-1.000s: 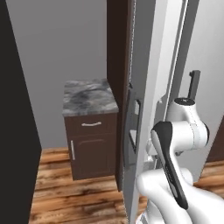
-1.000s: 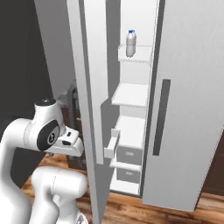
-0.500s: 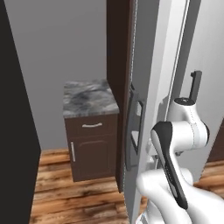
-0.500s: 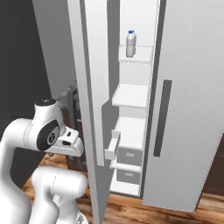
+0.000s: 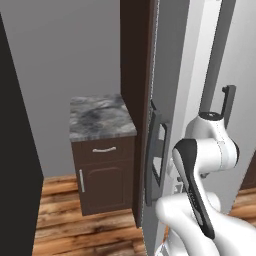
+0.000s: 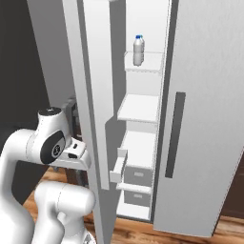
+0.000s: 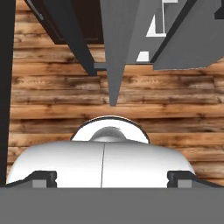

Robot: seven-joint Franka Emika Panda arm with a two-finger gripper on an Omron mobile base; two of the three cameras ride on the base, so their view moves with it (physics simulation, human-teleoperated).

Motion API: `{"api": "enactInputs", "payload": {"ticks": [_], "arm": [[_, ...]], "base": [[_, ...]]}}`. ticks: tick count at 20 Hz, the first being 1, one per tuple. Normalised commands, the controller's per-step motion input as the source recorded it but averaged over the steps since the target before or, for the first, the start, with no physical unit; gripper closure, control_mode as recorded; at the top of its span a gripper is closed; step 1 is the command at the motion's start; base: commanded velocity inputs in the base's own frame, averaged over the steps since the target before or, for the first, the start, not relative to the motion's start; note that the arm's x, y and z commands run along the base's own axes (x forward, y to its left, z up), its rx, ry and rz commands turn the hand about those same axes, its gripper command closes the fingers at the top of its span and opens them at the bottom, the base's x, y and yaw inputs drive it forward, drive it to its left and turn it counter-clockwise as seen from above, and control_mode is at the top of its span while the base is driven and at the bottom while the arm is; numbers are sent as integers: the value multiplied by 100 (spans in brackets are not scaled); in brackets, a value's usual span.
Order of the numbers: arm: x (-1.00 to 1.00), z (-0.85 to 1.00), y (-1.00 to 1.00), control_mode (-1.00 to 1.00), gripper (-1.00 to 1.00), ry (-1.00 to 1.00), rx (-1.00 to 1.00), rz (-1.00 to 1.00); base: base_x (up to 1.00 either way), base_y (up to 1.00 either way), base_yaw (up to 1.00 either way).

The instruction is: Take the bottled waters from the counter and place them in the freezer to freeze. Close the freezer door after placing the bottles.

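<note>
The blue-capped bottled water (image 6: 138, 50) stands upright on an upper white shelf of the open freezer (image 6: 140, 109). The teal-capped bottle stands just behind it, its cap partly showing; the counter is out of view. The freezer door (image 6: 91, 119) stands partly open, its white inner lining and a door bin (image 6: 119, 164) facing the shelves. Its outer face carries the long dark handle (image 5: 154, 150) and the dispenser panel (image 5: 162, 152). My arm is in front of the door's free edge, and the door does not hide my hand. My gripper (image 7: 111, 178) points down at the wooden floor below the door's bottom edge, open with nothing between its fingertips (image 7: 43, 178).
A narrow marble-topped cabinet (image 5: 100, 117) with one drawer stands left of the door, against dark brown cupboard panels (image 5: 135, 75). The plain silver door (image 6: 205, 119) with its dark handle (image 6: 174, 136) stays shut to the right. A dark wall (image 5: 15, 165) borders the far left.
My base has moved a little further toward the freezer, so more of the door's outer face and dispenser panel shows in the left base view. The bottles have not moved.
</note>
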Motion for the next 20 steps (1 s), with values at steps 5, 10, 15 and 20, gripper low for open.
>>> {"api": "enactInputs", "payload": {"ticks": [5,10,15,20], "arm": [[0,0,0,100,-100,0,0,0],[0,0,0,100,-100,0,0,0],[-7,14,36,-100,-100,-15,-10,-9],[11,6,75,-100,-100,-16,-19,-28]], "base": [[0,0,0],[-1,0,0],[0,0,0],[0,0,0]]}}
